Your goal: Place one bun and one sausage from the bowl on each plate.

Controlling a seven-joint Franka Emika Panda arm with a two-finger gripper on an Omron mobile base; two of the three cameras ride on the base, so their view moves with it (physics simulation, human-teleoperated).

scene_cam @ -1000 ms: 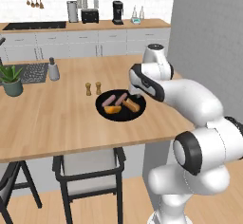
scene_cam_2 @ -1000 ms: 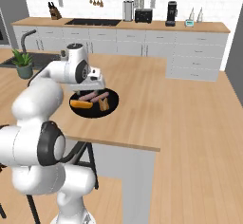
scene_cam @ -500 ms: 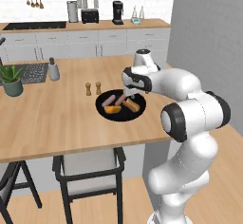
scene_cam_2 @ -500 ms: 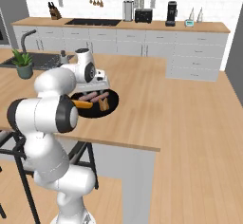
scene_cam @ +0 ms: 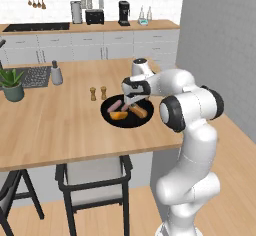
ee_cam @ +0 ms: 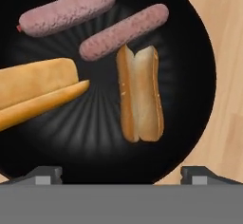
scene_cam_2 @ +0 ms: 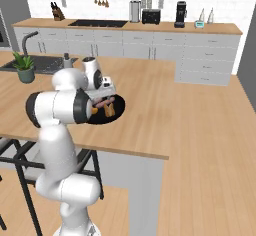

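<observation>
Both orange-tan split hot-dog buns, one at the middle and one beside it, and both smooth pinkish-brown sausages lie in the wide glossy black bowl, which sits near the front edge of the wooden table. Nothing has been moved to a plate, so by my judgement the whole task is left. The gripper hovers just above the bowl, its dark fingers spread wide and empty

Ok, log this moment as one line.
gripper: open, above wide glossy black bowl | contents: split tan bun, pinkish sausage | nothing grasped
</observation>
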